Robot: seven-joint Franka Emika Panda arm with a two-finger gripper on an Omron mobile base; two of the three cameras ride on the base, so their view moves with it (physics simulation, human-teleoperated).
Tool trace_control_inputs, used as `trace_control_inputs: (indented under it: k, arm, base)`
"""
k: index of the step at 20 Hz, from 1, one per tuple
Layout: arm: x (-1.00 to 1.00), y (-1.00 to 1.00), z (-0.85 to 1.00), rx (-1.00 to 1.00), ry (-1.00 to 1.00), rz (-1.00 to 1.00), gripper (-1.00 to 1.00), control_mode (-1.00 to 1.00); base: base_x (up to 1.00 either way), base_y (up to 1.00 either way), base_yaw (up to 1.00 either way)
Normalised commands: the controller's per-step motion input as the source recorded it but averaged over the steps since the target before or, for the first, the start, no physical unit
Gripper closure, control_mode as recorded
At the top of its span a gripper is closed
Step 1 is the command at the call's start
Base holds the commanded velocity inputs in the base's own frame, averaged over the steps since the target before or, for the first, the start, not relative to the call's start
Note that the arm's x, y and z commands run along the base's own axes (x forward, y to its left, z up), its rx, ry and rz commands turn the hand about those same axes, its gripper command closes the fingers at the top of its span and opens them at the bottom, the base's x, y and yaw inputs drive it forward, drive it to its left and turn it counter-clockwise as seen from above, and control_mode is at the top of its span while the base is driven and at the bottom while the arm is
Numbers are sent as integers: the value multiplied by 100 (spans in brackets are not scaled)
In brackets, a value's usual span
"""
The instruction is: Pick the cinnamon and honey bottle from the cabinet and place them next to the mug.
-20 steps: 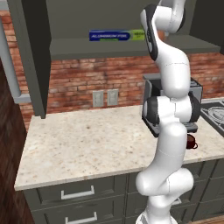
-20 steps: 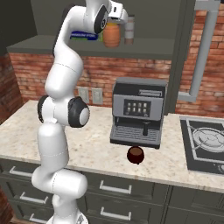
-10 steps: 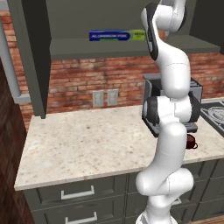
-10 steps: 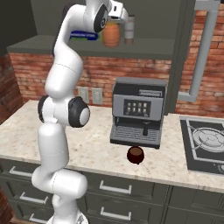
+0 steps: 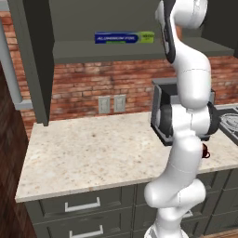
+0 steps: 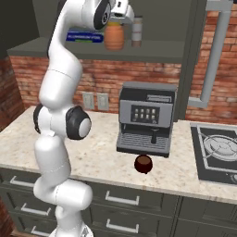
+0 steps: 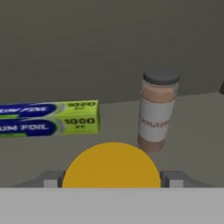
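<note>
As the hand view looks along the claw, the honey sits dead centre at 6 o'clock, its yellow lid spanning the gap between the two fingertips, one at each side of it. The jaws look pressed against the jar's sides, so I judge it pinched, though contact itself is hidden behind the lid. In the right base view the claw is up at the cabinet shelf with the honey just beneath it, upright on the shelf. The cinnamon stands upright at about 1 o'clock from the honey, just beyond it and apart; the foil box lies at 10 o'clock. The mug is far below on the counter, before the coffee machine. The coming move turns on drawing the jar back out of the cabinet, clear of the cinnamon
</note>
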Motion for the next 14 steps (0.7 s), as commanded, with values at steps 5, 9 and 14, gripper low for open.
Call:
trace_control_inputs:
  k: [5, 9, 14]
  arm:
    - [-67, 0, -15, 0, -1, 0, 100, -100]
    - [-75, 0, -35, 0, 0, 0, 100, -100]
    - [-74, 0, -23, 0, -2, 0, 100, -100]
  base:
    - [0, 0, 0]
    - [0, 0, 0]
    - [0, 0, 0]
